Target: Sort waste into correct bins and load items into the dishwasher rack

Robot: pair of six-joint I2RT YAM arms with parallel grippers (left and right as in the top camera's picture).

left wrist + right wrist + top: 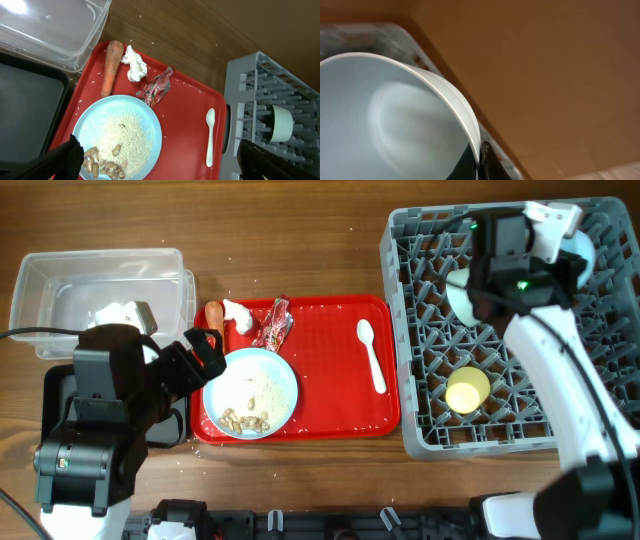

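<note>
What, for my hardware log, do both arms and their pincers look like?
The left arm is mostly black boxy housings with a black cable trailing off; the left pincer has black fingers. The right arm has white links, black joints and small green lights; the right pincer looks dark.

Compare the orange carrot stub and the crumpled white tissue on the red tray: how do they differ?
The orange carrot stub is long, smooth and tapered; the crumpled white tissue is shorter and lumpy. The carrot lies nearest the side edge of the flat red plastic tray; the tissue lies further in. Both rest on it, side by side.
</note>
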